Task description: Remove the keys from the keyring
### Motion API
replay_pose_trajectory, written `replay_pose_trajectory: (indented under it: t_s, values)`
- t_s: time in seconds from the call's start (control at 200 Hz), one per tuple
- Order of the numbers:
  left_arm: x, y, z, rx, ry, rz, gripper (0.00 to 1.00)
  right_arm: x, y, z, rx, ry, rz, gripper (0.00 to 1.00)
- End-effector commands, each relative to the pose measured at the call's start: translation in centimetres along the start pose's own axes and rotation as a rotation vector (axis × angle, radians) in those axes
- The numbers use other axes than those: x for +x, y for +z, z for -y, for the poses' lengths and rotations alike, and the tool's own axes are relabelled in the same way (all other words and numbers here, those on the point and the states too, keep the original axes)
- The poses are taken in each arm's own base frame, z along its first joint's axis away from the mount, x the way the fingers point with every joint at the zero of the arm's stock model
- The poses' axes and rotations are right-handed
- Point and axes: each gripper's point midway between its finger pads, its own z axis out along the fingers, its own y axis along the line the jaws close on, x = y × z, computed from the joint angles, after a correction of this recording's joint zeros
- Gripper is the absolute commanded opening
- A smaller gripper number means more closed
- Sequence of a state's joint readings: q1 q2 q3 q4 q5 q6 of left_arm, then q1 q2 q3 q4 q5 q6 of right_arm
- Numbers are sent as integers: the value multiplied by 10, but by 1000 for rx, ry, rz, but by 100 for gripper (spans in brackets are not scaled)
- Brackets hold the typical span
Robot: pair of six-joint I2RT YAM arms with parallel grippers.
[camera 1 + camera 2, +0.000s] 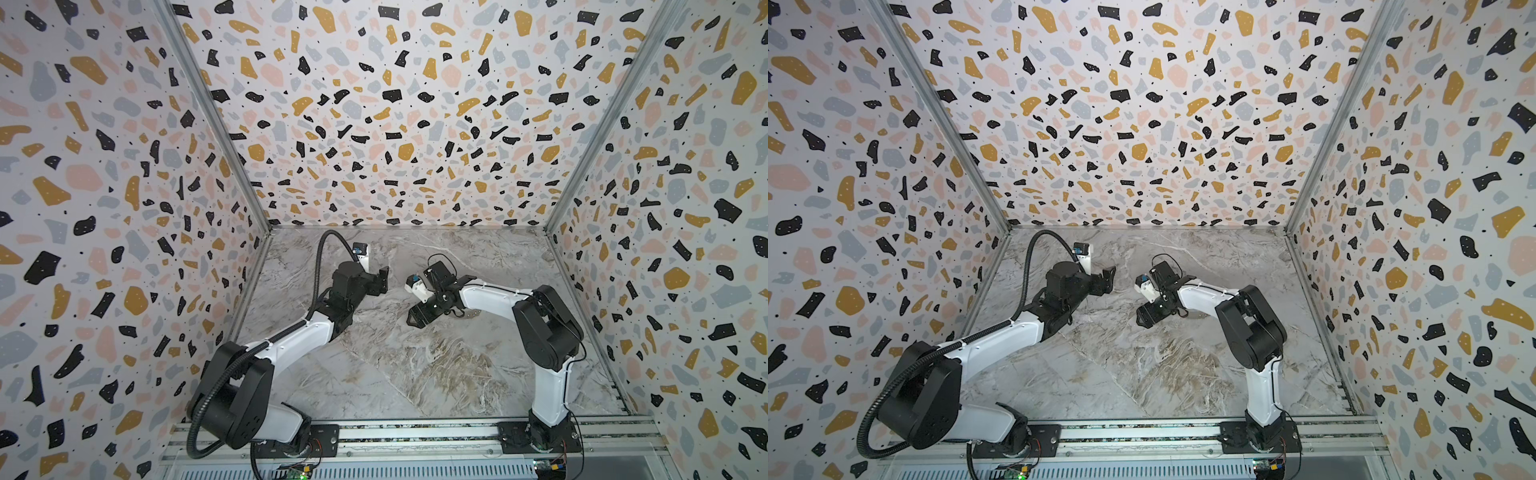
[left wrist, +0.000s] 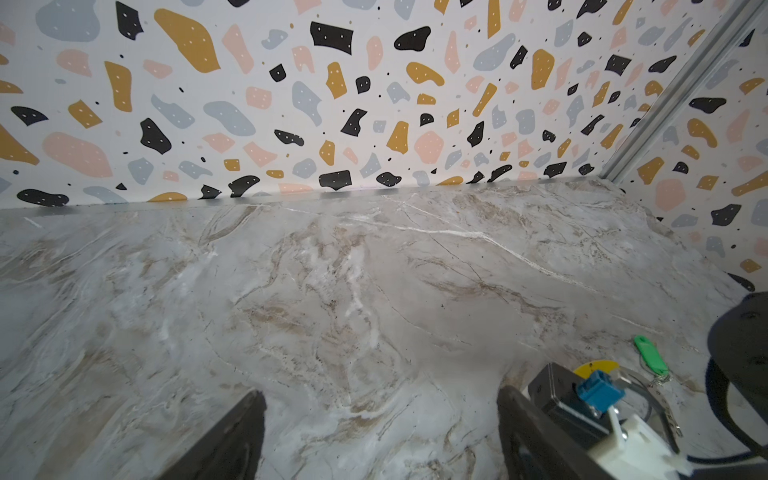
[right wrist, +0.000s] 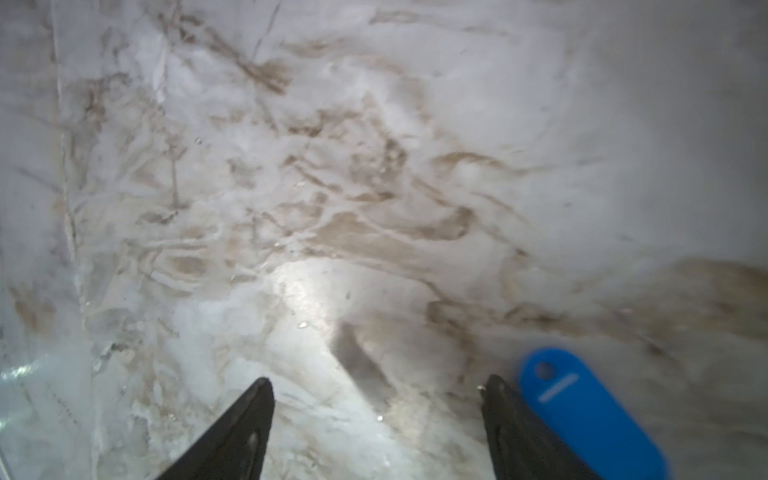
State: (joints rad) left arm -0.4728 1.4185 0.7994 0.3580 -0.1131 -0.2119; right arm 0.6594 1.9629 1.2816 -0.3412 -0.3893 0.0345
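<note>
Left arm (image 1: 291, 336): white link shells between rounded black joint housings. A black corrugated conduit (image 1: 319, 266) runs from base to wrist and is fastened to the white forearm by small white ties (image 1: 266, 344).

Right arm (image 1: 490, 296): same white-and-black build. It has a thin black wire (image 1: 441, 257) in place of the conduit, curling above the wrist.

Each base sits on a black plate (image 1: 325, 439) with bright screw heads.

Wrist camera (image 2: 636, 440): white moulded mount, dark body, blue connector (image 2: 598, 388).

Left hand (image 2: 380, 395) and right hand (image 3: 379, 380): matte black fingers (image 3: 232, 440), broad at the root and tapering to narrow tips. Each inner face has a shallow slot.
</note>
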Motion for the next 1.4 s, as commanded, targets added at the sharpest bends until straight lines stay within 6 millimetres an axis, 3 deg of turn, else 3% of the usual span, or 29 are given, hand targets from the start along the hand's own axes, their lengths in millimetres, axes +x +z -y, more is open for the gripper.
replay_pose_trajectory:
  t_s: [0.0,0.08,0.2,0.29,0.396,0.576,0.766,0.926,1.056,1.397]
  values:
    - [-20,-6,4,6,43,38,88,19,14,-23,-103,44,-71,78]
    - [-19,-8,3,2,59,30,88,6,7,-28,-130,42,-33,78]
    - [-18,-11,3,3,77,22,88,-22,-24,-26,-115,18,75,78]
    - [-18,-9,8,24,97,8,85,-40,-53,-12,-88,24,159,78]
    - [-11,0,22,76,126,-49,81,-49,-87,18,-37,76,235,76]
    - [15,32,77,245,176,-201,64,-42,-141,81,105,184,339,72]
    - [48,74,150,412,184,-330,47,-11,-181,133,201,329,435,61]
    - [94,105,184,468,145,-484,33,8,-201,145,244,369,479,57]
    - [118,112,199,508,110,-546,32,17,-202,144,257,372,477,53]
    - [142,117,191,464,91,-599,29,29,-195,141,249,382,462,48]
